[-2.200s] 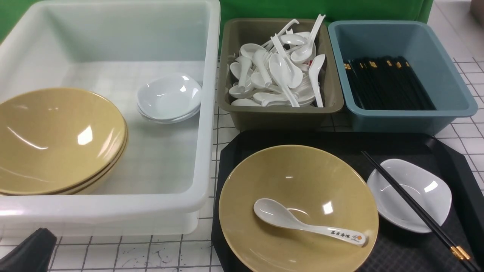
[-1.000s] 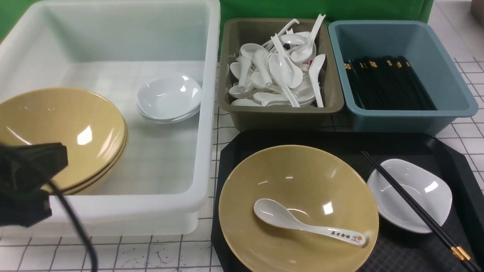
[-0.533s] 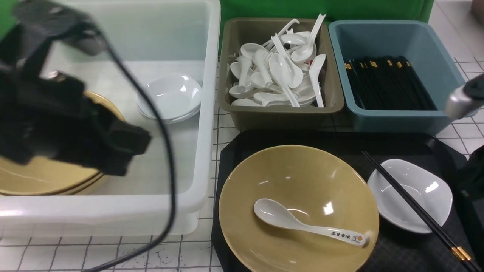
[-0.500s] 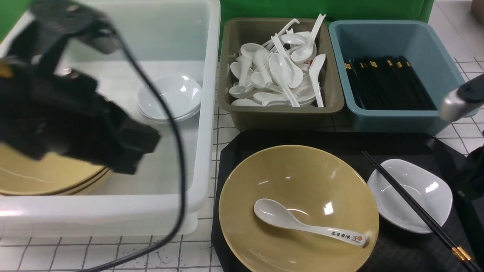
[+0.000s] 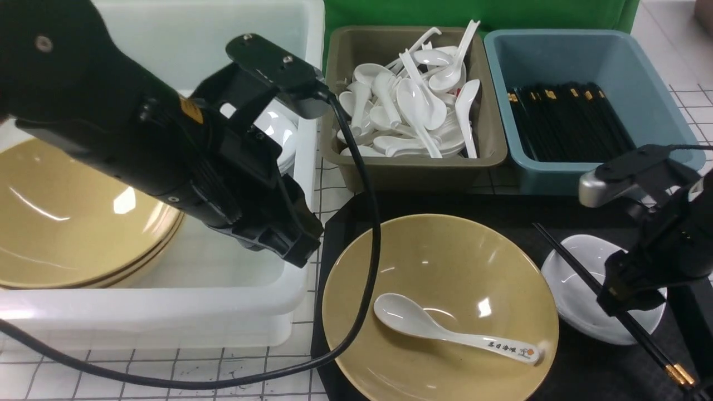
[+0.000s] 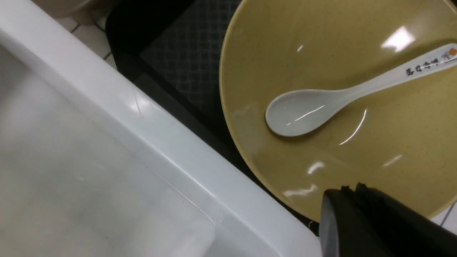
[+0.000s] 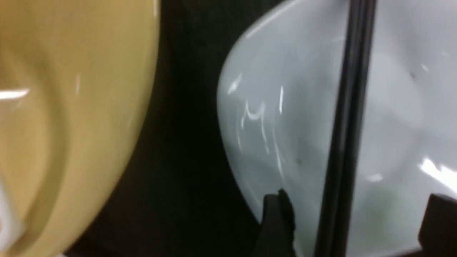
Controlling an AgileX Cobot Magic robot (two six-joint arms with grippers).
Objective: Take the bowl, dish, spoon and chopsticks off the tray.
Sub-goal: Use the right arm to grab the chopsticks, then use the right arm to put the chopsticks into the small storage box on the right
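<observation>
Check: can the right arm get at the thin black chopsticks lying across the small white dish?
Probably yes. The right gripper hangs open over the thin black chopsticks, one finger on each side in the wrist view, with nothing in the way above the small white dish.

A white tabletop [image 5: 223, 367] ruled with thin dark grid lines fills the scene, scuffed with small black marks near its front edge. A bright green backdrop [image 5: 501, 14] runs along the far side. 3 containers stand on the table: a large translucent white tub [image 5: 167, 312] at left, an olive-brown bin [image 5: 412, 172] in the middle, a blue bin [image 5: 557, 55] at right. Light from above leaves soft glare on the plastic.
</observation>
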